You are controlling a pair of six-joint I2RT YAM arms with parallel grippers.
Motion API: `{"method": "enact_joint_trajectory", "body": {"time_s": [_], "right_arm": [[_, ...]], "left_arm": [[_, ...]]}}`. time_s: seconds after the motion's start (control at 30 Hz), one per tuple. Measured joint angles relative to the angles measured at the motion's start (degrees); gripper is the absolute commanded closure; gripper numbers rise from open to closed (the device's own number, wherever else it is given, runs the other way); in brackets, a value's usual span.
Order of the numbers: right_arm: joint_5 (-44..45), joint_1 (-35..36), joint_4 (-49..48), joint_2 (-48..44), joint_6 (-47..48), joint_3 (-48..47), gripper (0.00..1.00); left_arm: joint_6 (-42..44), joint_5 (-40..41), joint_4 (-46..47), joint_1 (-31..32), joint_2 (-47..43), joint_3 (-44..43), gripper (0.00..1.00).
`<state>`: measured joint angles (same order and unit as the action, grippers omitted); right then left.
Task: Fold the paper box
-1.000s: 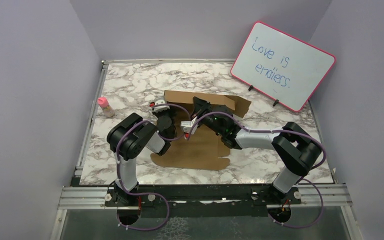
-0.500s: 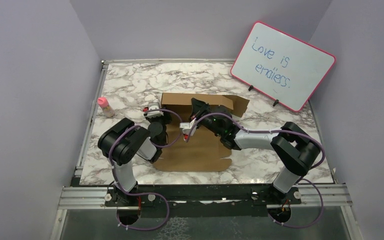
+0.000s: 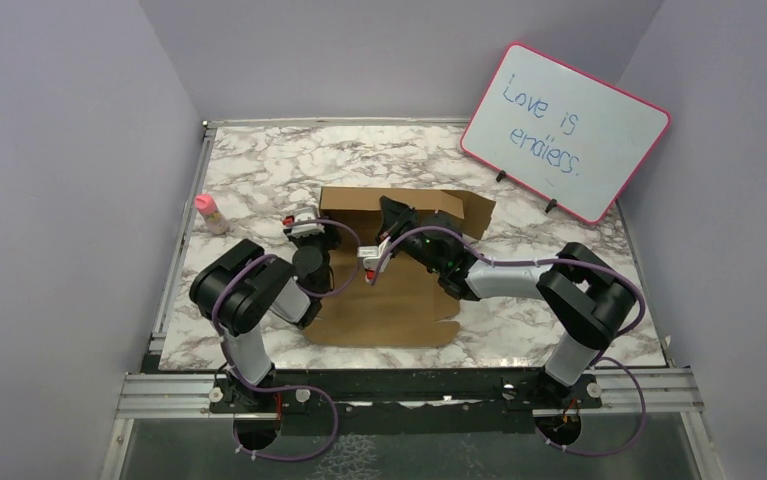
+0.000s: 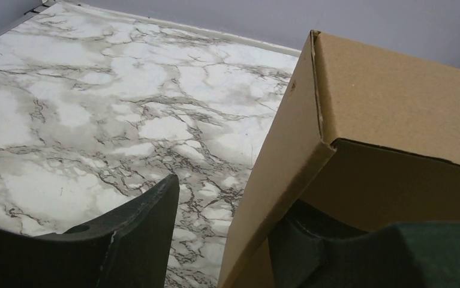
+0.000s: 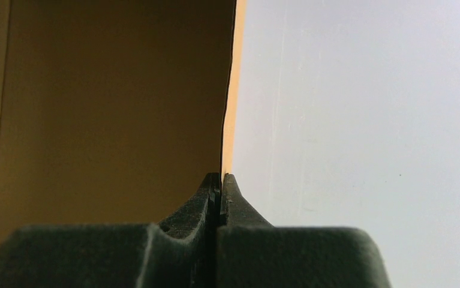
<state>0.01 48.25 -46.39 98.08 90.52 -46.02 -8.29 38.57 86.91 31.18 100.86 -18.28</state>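
Observation:
The paper box (image 3: 391,296) is a brown cardboard sheet lying mid-table, with its back wall and a right flap (image 3: 474,212) folded up. My left gripper (image 3: 302,226) is at the box's left back corner. In the left wrist view it (image 4: 233,195) is open and straddles the raised side wall (image 4: 287,156), one finger (image 4: 134,231) outside over the marble, the other (image 4: 317,243) inside under the cardboard. My right gripper (image 3: 393,214) is at the back wall. In the right wrist view it (image 5: 220,177) is shut on the thin edge of a cardboard panel (image 5: 113,102).
A pink-framed whiteboard (image 3: 565,130) stands propped at the back right. A small pink-capped bottle (image 3: 209,213) stands near the table's left edge. Purple walls enclose the table on three sides.
My left gripper has moved slightly to the left, staying at the box's left back corner. The box has shifted slightly left. My right gripper keeps its hold on the panel.

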Motion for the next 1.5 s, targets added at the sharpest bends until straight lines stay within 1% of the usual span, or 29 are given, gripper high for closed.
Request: {"method": "enact_joint_trajectory", "body": {"time_s": [0.03, 0.13, 0.33, 0.5, 0.7, 0.8, 0.93, 1.03, 1.13, 1.27, 1.5], "right_arm": [[0.0, 0.0, -0.1, 0.0, 0.0, 0.0, 0.99], [0.1, -0.1, -0.1, 0.0, -0.1, 0.0, 0.99], [0.1, -0.1, -0.3, 0.0, -0.1, 0.0, 0.99], [0.2, -0.1, -0.5, 0.0, -0.1, 0.1, 0.99], [1.0, -0.1, -0.8, 0.0, 0.0, 0.1, 0.99], [1.9, -0.4, -1.1, 0.0, -0.1, 0.1, 0.99], [3.3, -0.4, -0.9, 0.0, -0.1, 0.1, 0.99], [4.3, -0.3, -0.3, 0.2, -0.2, -0.4, 0.99], [4.6, -0.3, 0.0, 1.1, -0.5, -1.4, 0.99], [4.6, -0.3, 0.2, 1.8, -0.7, -2.4, 0.99], [5.9, -0.5, 0.6, 2.5, -1.1, -3.4, 0.99]], "left_arm": [[0.0, 0.2, 0.0, 0.0, 0.7, -0.7, 0.50], [0.5, 1.2, 0.1, 0.2, 2.0, -2.0, 0.59], [1.7, 3.1, -1.3, 1.2, 2.4, -4.1, 0.66], [1.7, 5.5, -3.8, 2.0, 2.4, -6.2, 0.71], [1.0, 8.8, -9.5, 2.7, 2.4, -10.6, 0.71], [-0.5, 9.0, -12.6, 2.8, 2.4, -12.9, 0.67], [-2.0, 7.8, -14.1, 2.7, 2.4, -13.3, 0.57], [-2.4, 4.8, -13.3, 1.5, 2.3, -12.1, 0.49], [-2.8, 1.2, -11.4, -0.2, 1.2, -9.0, 0.43], [-3.1, -3.2, -10.0, -1.9, -2.3, -4.0, 0.38], [-3.3, -8.1, -9.2, -2.5, -7.5, 0.4, 0.34]]}}
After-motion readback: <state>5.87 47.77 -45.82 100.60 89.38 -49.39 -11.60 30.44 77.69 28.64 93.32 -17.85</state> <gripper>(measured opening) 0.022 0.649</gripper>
